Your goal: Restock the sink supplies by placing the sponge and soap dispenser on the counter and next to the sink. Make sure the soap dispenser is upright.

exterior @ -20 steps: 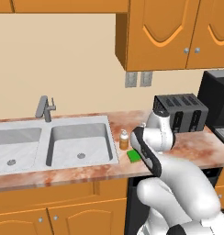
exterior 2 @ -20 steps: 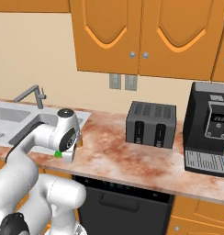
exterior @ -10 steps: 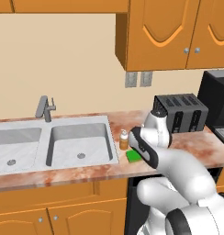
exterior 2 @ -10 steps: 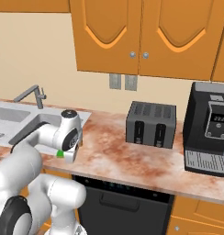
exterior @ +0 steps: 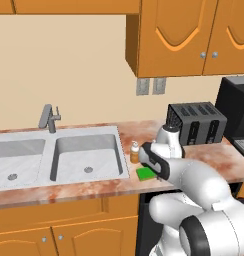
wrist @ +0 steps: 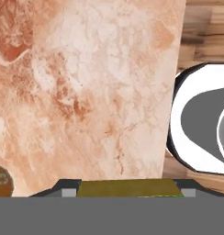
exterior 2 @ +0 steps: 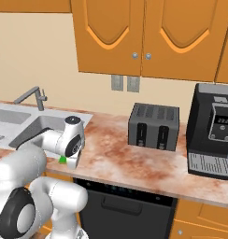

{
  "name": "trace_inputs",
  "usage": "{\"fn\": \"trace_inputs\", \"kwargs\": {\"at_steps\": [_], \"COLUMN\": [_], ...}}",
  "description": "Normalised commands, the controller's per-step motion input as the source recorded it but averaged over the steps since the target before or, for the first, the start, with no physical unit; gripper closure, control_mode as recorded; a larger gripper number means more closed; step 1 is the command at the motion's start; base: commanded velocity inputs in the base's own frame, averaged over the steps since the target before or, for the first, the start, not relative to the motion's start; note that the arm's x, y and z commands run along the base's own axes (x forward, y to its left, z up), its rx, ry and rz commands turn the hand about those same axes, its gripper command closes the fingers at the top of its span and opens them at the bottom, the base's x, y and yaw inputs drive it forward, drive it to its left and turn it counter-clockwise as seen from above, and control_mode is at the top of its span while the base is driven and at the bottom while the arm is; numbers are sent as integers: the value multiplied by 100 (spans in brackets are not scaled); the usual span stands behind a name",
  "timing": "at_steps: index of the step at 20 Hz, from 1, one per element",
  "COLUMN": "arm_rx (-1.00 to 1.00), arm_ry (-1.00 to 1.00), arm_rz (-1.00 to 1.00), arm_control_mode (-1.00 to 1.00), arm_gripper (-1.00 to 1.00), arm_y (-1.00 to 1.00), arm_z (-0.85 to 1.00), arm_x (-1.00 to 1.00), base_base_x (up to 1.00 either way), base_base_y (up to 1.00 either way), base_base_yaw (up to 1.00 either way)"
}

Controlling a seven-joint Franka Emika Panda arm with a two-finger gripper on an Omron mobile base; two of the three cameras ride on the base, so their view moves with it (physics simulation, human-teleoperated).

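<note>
Soap (exterior: 135, 152) is already standing upright beside the sink (exterior: 86, 157); you are holding the sponge (exterior: 145, 173) in the claw (wrist: 127, 189), right at the worktop's (exterior: 64, 187) front edge, release pending.

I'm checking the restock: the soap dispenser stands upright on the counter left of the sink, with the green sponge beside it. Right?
Not quite. The left base view shows the soap dispenser upright on the counter to the right of the sink, not left. The sponge does lie beside it.

Arm folded low, gripper (wrist: 130, 193) downward, part-closed.
</note>
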Motion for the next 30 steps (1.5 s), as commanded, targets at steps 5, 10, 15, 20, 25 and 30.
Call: {"fn": "trace_inputs", "kwargs": {"at_steps": [5,10,15,20,25,30], "arm_rx": [0,1,1,0,0,3], "arm_ry": [5,3,0,0,0,0], "arm_rz": [0,0,0,0,0,0], "arm_control_mode": [-100,-100,-100,-100,-100,-100], "arm_gripper": [100,100,100,100,100,100], "arm_y": [0,0,0,0,0,0], "arm_z": [-13,-9,-14,-25,-21,-4], "arm_x": [21,15,6,6,16,25], "base_base_x": [0,0,0,0,0,0], "base_base_y": [0,0,0,0,0,0], "base_base_yaw": [0,0,0,0,0,0]}}
